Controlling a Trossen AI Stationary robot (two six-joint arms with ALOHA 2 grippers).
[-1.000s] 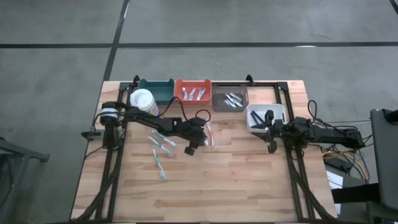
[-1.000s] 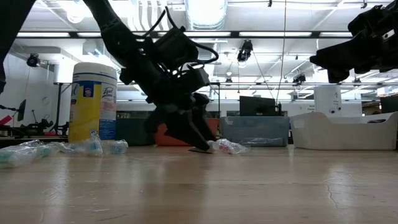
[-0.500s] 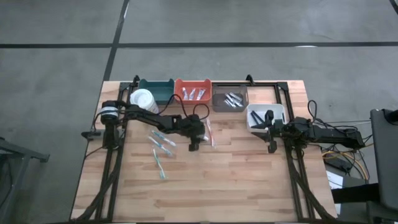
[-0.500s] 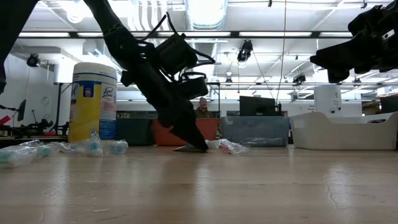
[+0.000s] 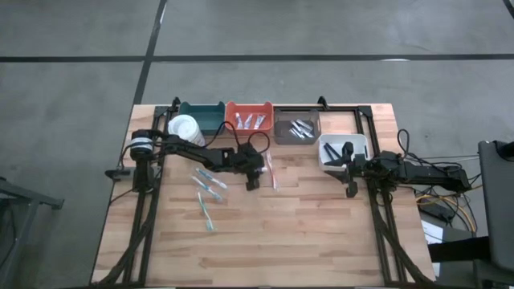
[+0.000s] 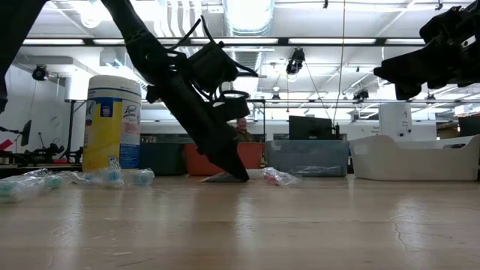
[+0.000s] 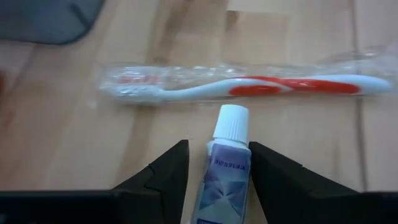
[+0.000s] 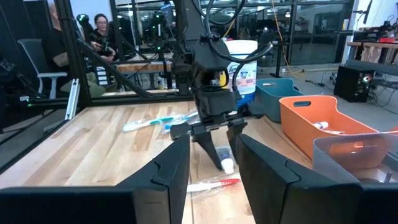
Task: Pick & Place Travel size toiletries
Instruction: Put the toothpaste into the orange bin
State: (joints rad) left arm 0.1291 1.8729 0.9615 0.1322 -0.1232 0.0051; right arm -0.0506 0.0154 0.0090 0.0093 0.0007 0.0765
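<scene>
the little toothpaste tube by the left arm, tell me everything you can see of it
The toothpaste tube is small, with a white ribbed screw cap and a silvery-white body printed in blue. It lies flat on the wooden table, cap pointing toward a wrapped red-and-white toothbrush just beyond it, not touching it. The left gripper has its jaws on either side of the body, close against it, tips down at the tabletop; whether they press it cannot be told.

A light wooden worktop is set on a grey concrete floor crossed by dark lines. Beyond it, long ceiling lights, desks with monitors and a seated person are seen.
</scene>
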